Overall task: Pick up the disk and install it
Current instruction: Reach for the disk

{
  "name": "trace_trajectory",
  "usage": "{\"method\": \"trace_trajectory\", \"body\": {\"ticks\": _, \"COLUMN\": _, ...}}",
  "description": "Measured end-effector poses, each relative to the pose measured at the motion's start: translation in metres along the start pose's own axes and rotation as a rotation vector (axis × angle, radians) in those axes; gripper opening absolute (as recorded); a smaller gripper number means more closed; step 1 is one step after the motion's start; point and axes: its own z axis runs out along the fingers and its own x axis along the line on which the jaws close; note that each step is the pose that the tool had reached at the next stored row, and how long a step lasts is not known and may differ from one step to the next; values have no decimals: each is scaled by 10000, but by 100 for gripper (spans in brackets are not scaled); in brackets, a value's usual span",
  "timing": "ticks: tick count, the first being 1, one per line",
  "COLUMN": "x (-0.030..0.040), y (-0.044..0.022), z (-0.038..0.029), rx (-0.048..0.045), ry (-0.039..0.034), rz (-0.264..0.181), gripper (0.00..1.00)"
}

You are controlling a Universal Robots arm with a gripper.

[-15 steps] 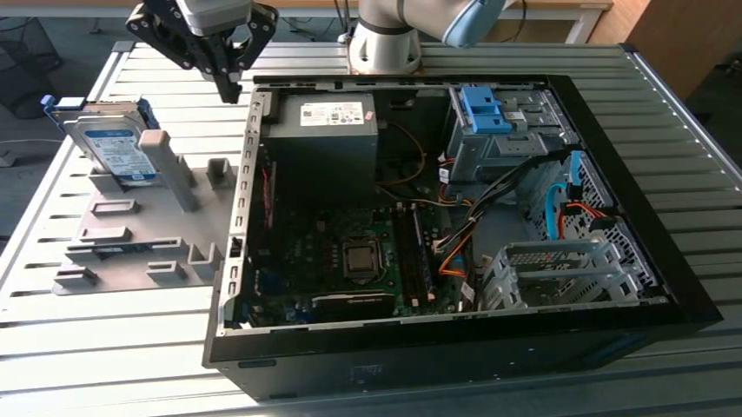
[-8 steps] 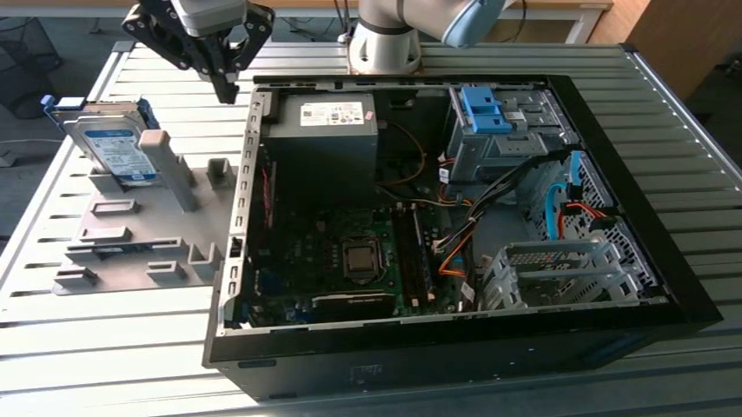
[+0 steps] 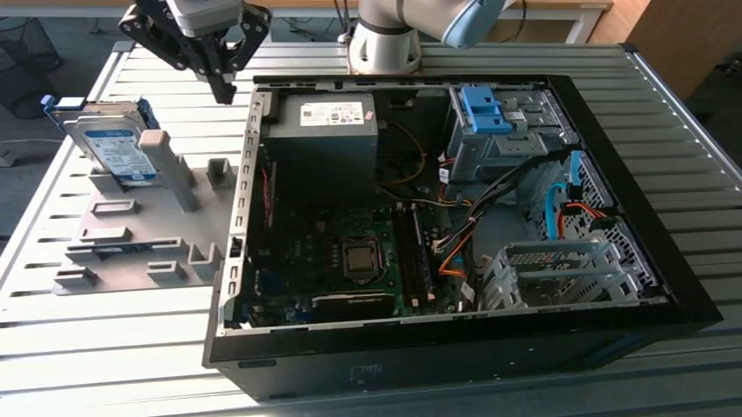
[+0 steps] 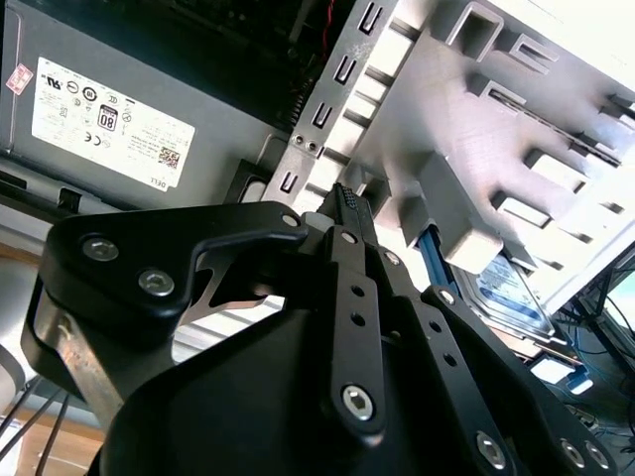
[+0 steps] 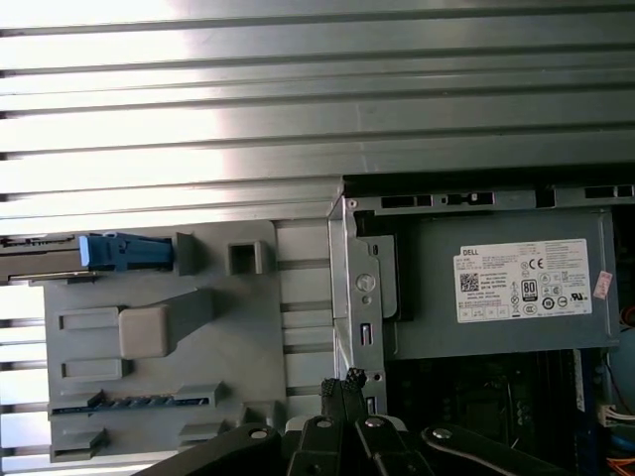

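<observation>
- Exterior view: set off the arm and raised, looking obliquely down over the slatted table (image 3: pixel 116 347) at middle range. The open computer case (image 3: pixel 464 365) is central, with the grey fixture plate (image 3: pixel 139 230) on the exterior view's left.
- First wrist view: high, facing straight down past the gripper (image 5: pixel 347 382).
- Second wrist view: close behind the gripper, facing obliquely along it.
- Shared by all three: fixture plate, power supply (image 3: pixel 325 152), and the case wall between them.

Open air lies above the disk (image 3: pixel 110 143); a grey post (image 3: pixel 169 167) crowds its side toward the case (image 3: pixel 247 165).
</observation>
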Motion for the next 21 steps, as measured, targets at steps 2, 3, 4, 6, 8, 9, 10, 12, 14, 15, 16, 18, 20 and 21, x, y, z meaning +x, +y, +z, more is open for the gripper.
{"method": "trace_trajectory", "body": {"ticks": 2, "x": 7, "y": -1, "z": 1, "rx": 0, "ry": 0, "rz": 0, "gripper": 11}}
{"method": "trace_trajectory", "body": {"ticks": 3, "x": 10, "y": -1, "z": 1, "rx": -1, "ry": 0, "rz": 0, "gripper": 11}}
{"method": "trace_trajectory", "body": {"ticks": 4, "x": 13, "y": -1, "z": 2, "rx": -1, "ry": 0, "rz": 0, "gripper": 11}}
{"method": "trace_trajectory", "body": {"ticks": 6, "x": 20, "y": -2, "z": 2, "rx": 0, "ry": 0, "rz": 0, "gripper": 11}}
{"method": "trace_trajectory", "body": {"ticks": 8, "x": 26, "y": -2, "z": 3, "rx": -1, "ry": 0, "rz": 0, "gripper": 11}}
{"method": "trace_trajectory", "body": {"ticks": 9, "x": 29, "y": -2, "z": 4, "rx": 0, "ry": 0, "rz": 0, "gripper": 11}}
{"method": "trace_trajectory", "body": {"ticks": 10, "x": 32, "y": -3, "z": 4, "rx": 0, "ry": 0, "rz": 0, "gripper": 11}}
{"method": "trace_trajectory", "body": {"ticks": 12, "x": 38, "y": -3, "z": 5, "rx": -1, "ry": 0, "rz": 0, "gripper": 11}}
{"method": "trace_trajectory", "body": {"ticks": 14, "x": 43, "y": -3, "z": 5, "rx": 0, "ry": 0, "rz": 0, "gripper": 11}}
{"method": "trace_trajectory", "body": {"ticks": 15, "x": 45, "y": -4, "z": 6, "rx": -1, "ry": 0, "rz": 0, "gripper": 11}}
{"method": "trace_trajectory", "body": {"ticks": 16, "x": 48, "y": -4, "z": 6, "rx": 0, "ry": 0, "rz": 0, "gripper": 11}}
{"method": "trace_trajectory", "body": {"ticks": 18, "x": 53, "y": -4, "z": 7, "rx": -1, "ry": 0, "rz": 0, "gripper": 11}}
{"method": "trace_trajectory", "body": {"ticks": 20, "x": 58, "y": -5, "z": 8, "rx": -1, "ry": 0, "rz": 0, "gripper": 11}}
{"method": "trace_trajectory", "body": {"ticks": 21, "x": 61, "y": -5, "z": 8, "rx": -1, "ry": 0, "rz": 0, "gripper": 11}}
